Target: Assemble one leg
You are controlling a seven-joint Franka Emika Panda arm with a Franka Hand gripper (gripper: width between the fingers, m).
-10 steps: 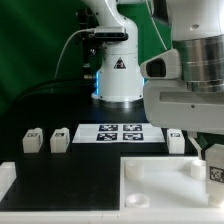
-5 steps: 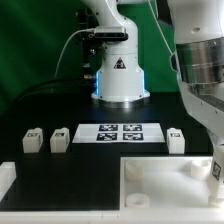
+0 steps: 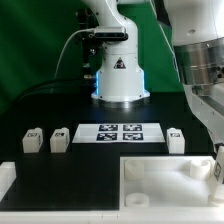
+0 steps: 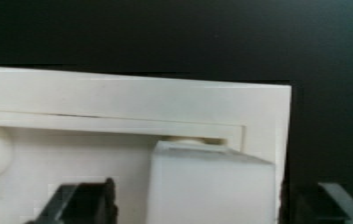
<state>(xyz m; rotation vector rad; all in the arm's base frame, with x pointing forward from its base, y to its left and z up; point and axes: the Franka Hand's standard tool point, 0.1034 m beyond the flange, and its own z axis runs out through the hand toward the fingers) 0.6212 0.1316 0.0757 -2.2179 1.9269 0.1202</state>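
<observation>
- My fingers [image 4: 80, 205]: parted, with a narrow gap on either side of the leg [image 4: 208, 185]; gripping nothing.
- Leg: between my fingers, on the white panel [image 4: 137, 105] near its corner.
- Other legs, three: two [image 3: 31, 141] [image 3: 60, 139] on the black surface [image 3: 40, 105] at the exterior view's left of the marker board [image 3: 122, 134], one [image 3: 176, 139] at its right.

A marker board [image 3: 121, 133] is laid flat on the black tabletop [image 3: 60, 112]; a large white panel [image 3: 60, 190] is set in front.
</observation>
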